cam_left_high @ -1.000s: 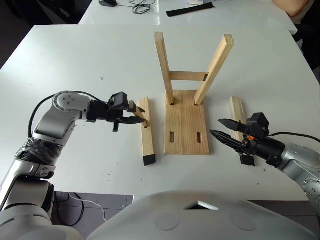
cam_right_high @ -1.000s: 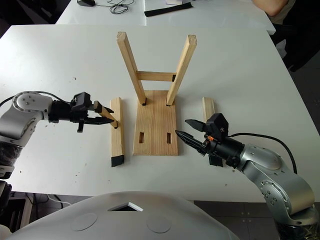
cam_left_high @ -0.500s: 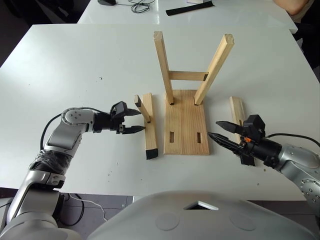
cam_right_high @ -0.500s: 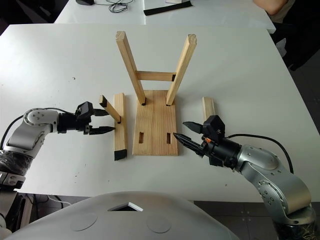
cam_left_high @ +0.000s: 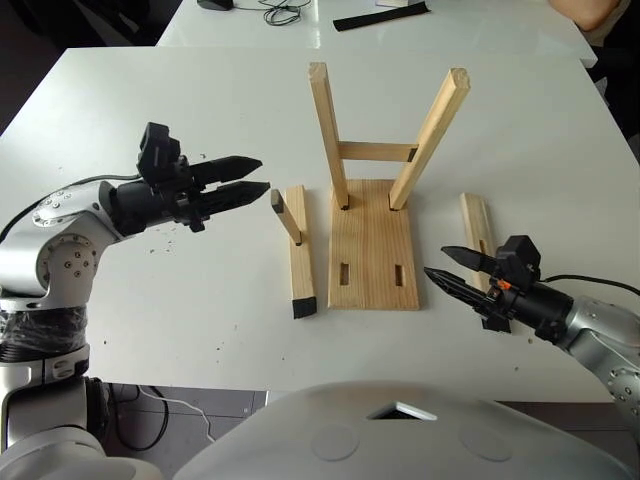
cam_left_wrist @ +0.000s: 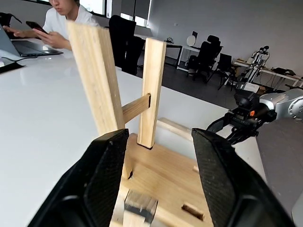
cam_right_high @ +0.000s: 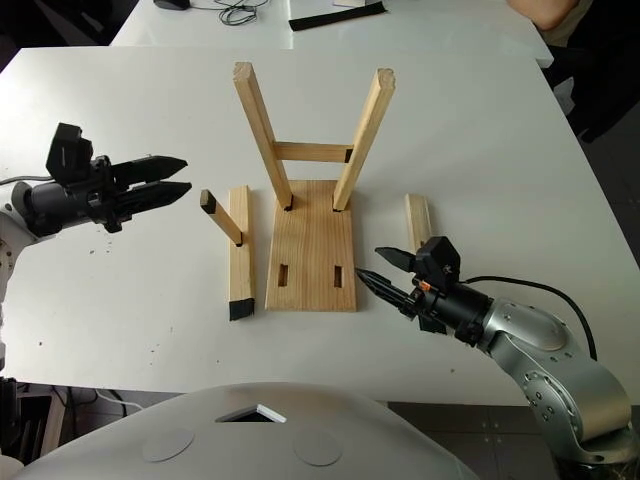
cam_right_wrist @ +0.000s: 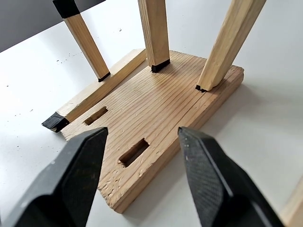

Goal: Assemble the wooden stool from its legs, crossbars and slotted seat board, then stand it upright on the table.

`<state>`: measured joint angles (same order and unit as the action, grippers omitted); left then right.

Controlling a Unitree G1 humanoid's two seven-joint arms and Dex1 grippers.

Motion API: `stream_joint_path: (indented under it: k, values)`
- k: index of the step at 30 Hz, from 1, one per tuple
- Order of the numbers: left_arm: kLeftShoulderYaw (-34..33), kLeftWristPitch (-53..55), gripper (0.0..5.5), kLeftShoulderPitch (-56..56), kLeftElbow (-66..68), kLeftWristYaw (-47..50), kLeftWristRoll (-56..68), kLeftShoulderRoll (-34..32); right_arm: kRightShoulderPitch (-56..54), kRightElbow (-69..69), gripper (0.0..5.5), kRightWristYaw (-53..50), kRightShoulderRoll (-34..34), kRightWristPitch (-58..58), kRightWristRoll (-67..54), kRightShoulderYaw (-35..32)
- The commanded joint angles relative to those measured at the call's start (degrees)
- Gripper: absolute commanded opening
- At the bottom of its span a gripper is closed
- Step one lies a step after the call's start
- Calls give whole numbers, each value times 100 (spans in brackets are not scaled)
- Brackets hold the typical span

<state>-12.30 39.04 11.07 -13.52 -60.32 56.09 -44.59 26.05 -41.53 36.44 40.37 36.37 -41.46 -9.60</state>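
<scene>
The slotted seat board [cam_left_high: 372,262] lies flat mid-table. Two legs [cam_left_high: 326,130] [cam_left_high: 432,130] stand in its far slots, joined by a crossbar [cam_left_high: 375,152]; the two near slots [cam_right_wrist: 134,152] are empty. A loose leg [cam_left_high: 298,262] with a crossbar stub [cam_left_high: 285,215] sticking up lies just left of the board. Another wooden piece [cam_left_high: 475,225] lies right of it. My left gripper [cam_left_high: 263,173] hangs open above the table, left of the stub and apart from it. My right gripper [cam_left_high: 436,261] is open near the board's front right corner, holding nothing.
A black strip [cam_left_high: 380,18] and cables [cam_left_high: 285,12] lie on a second table behind. White tabletop stretches wide on the far left and far right. The table's front edge runs close under my right arm.
My left gripper let go of the loose leg's stub, then drew back to the left and rose. The loose leg slid slightly toward the board. My right gripper barely moved.
</scene>
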Motion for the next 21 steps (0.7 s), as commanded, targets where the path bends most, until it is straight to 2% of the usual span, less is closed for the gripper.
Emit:
stream_joint_path:
  k: [1,12,21]
  values:
    - [-41,365,254,173,-479,727,415,373,-247,97,272,116,126,50,29,-7]
    - [554,170,254,714,-312,1092,-139,1057,-677,229,272,200,145,152,69,226]
    - [610,106,254,1134,-75,1077,-299,1290,-880,307,272,277,174,190,82,343]
